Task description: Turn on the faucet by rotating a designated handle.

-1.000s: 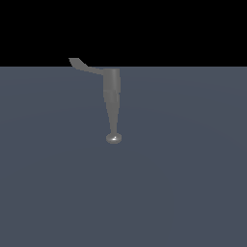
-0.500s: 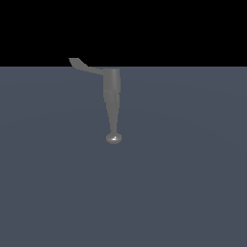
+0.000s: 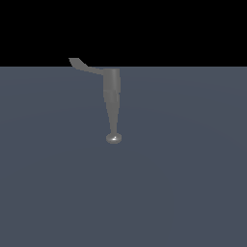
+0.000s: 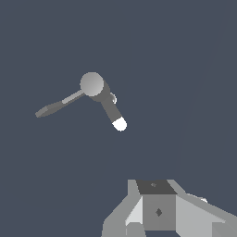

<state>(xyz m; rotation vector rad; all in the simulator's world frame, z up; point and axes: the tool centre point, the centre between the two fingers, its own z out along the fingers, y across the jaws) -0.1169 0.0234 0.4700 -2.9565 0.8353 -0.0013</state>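
The faucet [image 3: 112, 99] is a slim grey tapered column with a small shiny round knob [image 3: 114, 138] at its narrow end. The handle [image 3: 84, 65], a thin curved grey arm, branches from the wide end toward the exterior view's left. In the wrist view the faucet [image 4: 99, 92] shows its round wide end, and the handle [image 4: 54, 108] sticks out sideways with a slightly flared tip. My gripper [image 4: 155, 196] shows only as white and grey blocks at the picture's edge, well apart from the faucet. Nothing is held. The gripper is out of the exterior view.
A flat dark grey-blue surface [image 3: 183, 183] spreads under and around the faucet. Beyond its far edge the background is black.
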